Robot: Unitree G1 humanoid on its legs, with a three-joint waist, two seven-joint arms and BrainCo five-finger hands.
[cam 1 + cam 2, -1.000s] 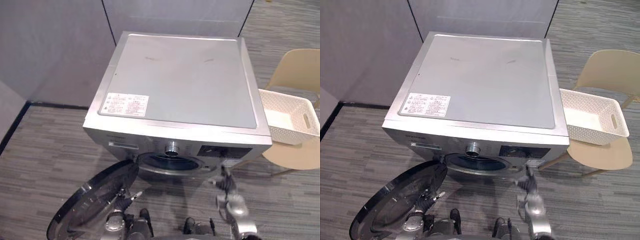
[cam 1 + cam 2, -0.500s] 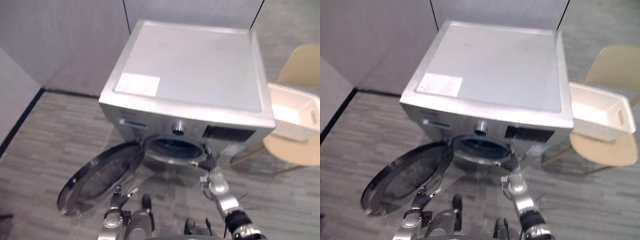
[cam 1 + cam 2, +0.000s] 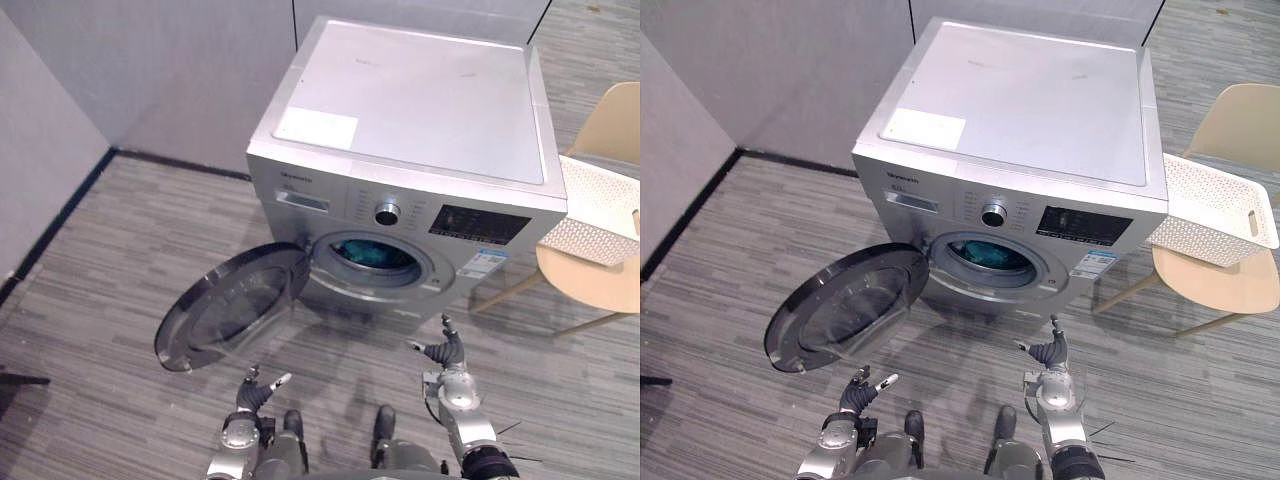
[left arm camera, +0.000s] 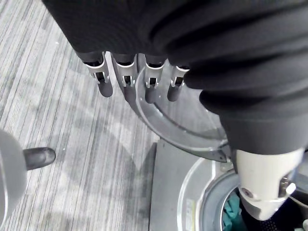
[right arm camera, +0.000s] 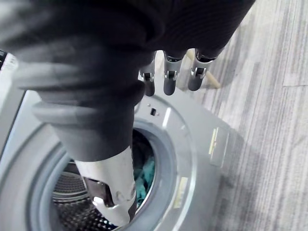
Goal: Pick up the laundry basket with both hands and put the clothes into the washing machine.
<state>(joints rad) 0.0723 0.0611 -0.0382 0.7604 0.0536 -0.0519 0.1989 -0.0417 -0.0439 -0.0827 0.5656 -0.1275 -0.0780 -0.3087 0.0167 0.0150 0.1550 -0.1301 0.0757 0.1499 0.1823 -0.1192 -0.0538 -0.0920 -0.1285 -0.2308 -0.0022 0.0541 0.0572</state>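
Teal clothes [image 3: 372,253] sit in the washing machine [image 3: 420,110]; left hand [image 3: 252,392] and right hand [image 3: 447,353] fingers relaxed, empty; task looks finished.

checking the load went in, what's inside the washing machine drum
Teal clothes show in the washing machine's drum, its door swung open. The drum's deeper part is hidden by the front panel.

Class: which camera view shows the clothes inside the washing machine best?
The right wrist view: it looks into the drum from close, with the teal clothes clear. Both eye views show a small teal patch; the left wrist view, a sliver.
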